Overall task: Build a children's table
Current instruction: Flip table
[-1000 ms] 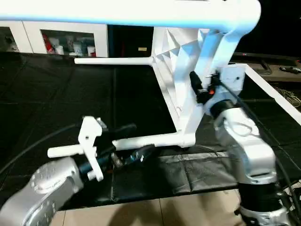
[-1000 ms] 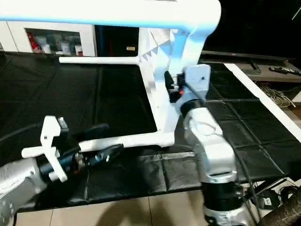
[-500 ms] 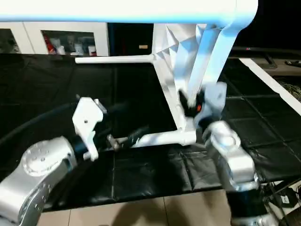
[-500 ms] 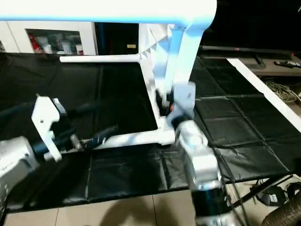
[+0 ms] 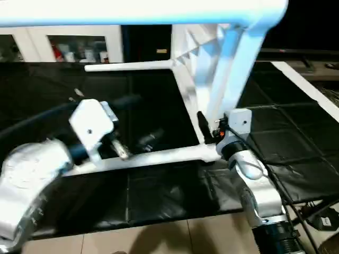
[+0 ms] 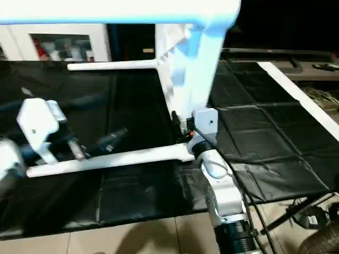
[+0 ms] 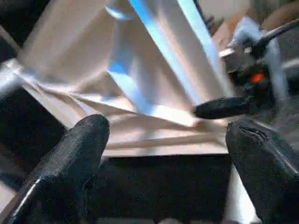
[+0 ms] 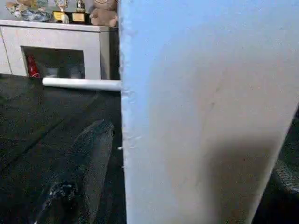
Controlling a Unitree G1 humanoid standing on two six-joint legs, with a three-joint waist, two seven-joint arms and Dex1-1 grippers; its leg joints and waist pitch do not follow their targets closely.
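The children's table stands on its side on the black cloth. Its white ribbed tabletop (image 5: 186, 79) is upright, and three white legs stick out to the left: one across the top (image 5: 132, 10), one at the back (image 5: 127, 66), and a near one (image 5: 143, 159) low over the cloth. My left gripper (image 5: 148, 140) hovers just behind the near leg, open, its two black fingers (image 7: 70, 172) wide apart with nothing between them. My right gripper (image 5: 204, 124) is against the tabletop's lower near corner, where the near leg joins; the white panel (image 8: 205, 116) covers most of the right wrist view.
A black cloth (image 5: 159, 196) covers the work surface, whose front edge meets the tiled floor (image 5: 159, 238). A white cabinet with glass doors (image 5: 74, 45) stands at the back. A white strip (image 5: 304, 87) runs along the right side, with cables (image 5: 328, 217) beyond it.
My right gripper has slid down the tabletop's edge to its lower corner. My left arm has risen and pulled back to the left, its gripper now off the near leg.
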